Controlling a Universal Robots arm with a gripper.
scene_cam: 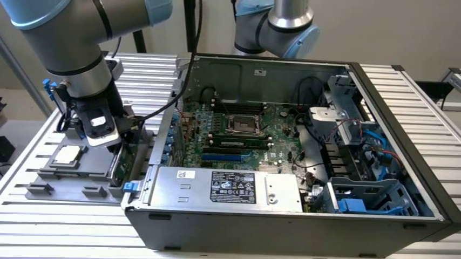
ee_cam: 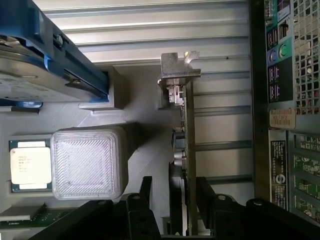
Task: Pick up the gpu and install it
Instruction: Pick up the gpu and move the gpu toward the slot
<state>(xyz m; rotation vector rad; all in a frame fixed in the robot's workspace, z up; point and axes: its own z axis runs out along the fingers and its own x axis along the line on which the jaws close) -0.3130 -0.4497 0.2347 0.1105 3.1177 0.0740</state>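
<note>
- Slatted alu bench point(scene_cam: 72, 226) w/ grey fixture tray point(scene_cam: 65, 181): gpu point(ee_cam: 189, 120) stands on edge in its slot, at 9 o'clock of PC case point(scene_cam: 288, 221), ext. view.
- Prob. light, stiff, fragile; take hold on flat mid-board faces, not end bracket point(ee_cam: 177, 70).
- Gripper point(ee_cam: 176, 185) released, jaws straddling card, not yet clamped.

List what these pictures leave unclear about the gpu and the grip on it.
- Wrist view: the gpu is edge-on, so its faces are unreadable; the gripper covers its near end.
- Wrist view: whether the gripper touches the gpu cannot be told.
- Exterior view: the arm and gripper hide most of the gpu.
</note>
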